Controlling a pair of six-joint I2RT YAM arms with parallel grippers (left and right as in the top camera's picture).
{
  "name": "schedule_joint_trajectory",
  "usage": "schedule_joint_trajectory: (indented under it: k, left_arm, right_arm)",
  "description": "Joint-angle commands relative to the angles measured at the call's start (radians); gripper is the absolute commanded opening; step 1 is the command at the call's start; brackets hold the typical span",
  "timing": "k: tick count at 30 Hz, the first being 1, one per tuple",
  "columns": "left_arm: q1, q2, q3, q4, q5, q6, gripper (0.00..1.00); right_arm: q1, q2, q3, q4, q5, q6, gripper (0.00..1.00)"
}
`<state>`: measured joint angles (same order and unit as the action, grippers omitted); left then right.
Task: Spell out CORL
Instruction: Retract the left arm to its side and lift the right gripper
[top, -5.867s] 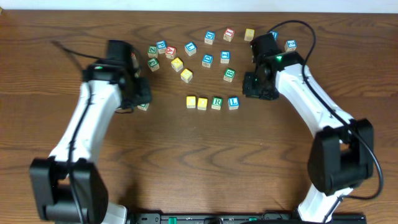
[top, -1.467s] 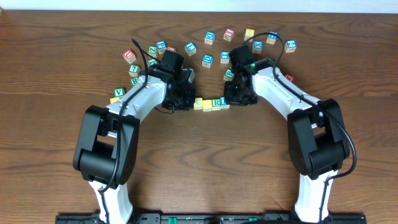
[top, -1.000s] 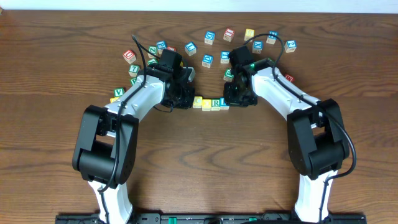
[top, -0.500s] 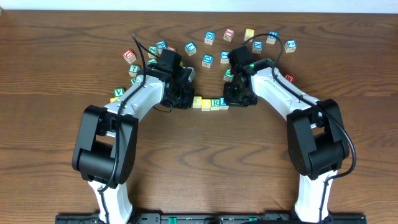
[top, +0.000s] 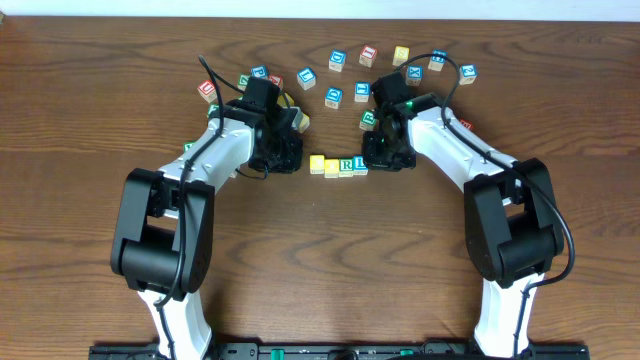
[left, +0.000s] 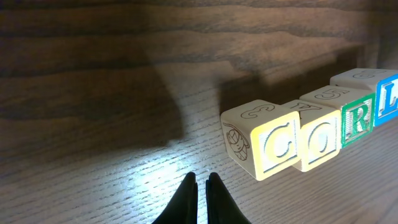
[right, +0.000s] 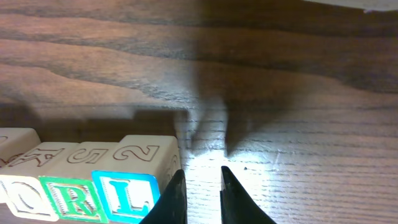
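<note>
Four cubes stand in a touching row reading C (left: 267, 146), O (left: 318, 138), R (left: 356, 121), L (left: 387, 99). In the overhead view the row (top: 339, 165) lies between the two arms. My left gripper (left: 202, 180) is shut on nothing, low over the wood a short way left of the C cube (top: 317, 163). My right gripper (right: 200, 177) hovers just right of the L cube (right: 127, 190). Its jaws stand a narrow gap apart with only bare table between them, and the left finger is close beside the L cube's side.
Loose letter cubes are scattered behind the row: blue ones (top: 334, 97) (top: 338, 60), a red one (top: 368, 54), a yellow one (top: 401, 54), and a cluster at the back left (top: 208, 90). One cube (top: 298, 120) sits right behind my left wrist.
My left gripper has drawn back to the left, off the C cube, leaving a gap. The right gripper and the row have stayed put.
</note>
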<state>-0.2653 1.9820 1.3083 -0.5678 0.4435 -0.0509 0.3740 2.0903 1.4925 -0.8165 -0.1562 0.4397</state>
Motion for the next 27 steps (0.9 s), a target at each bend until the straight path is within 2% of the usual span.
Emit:
schedule_joint_trajectory:
  k: [1,9,14,19,22,27]
  left_arm:
    - [0.001,0.004,-0.003,-0.003,0.012,0.013,0.07]
    - [0.033,-0.068,0.047,-0.057,0.004,0.014,0.08]
    - [0.095,-0.204,0.101,-0.166,-0.088,0.013,0.08]
    - [0.19,-0.417,0.106,-0.264,-0.124,0.009,0.07]
    - [0.246,-0.507,0.106,-0.299,-0.124,0.009,0.08]
    - [0.319,-0.559,0.106,-0.346,-0.193,0.01,0.08]
  right_arm:
    - [-0.007,-0.005,-0.001,-0.013,0.031,-0.011,0.14]
    - [-0.022,-0.031,0.045,-0.083,0.053,-0.05,0.11]
    - [-0.015,-0.077,0.101,-0.135,0.045,-0.086,0.12]
    - [0.039,-0.123,0.112,-0.154,0.016,-0.089,0.1]
    - [0.085,-0.12,0.11,-0.152,-0.008,-0.072,0.01]
    - [0.159,-0.109,0.071,-0.087,-0.007,-0.024,0.01]
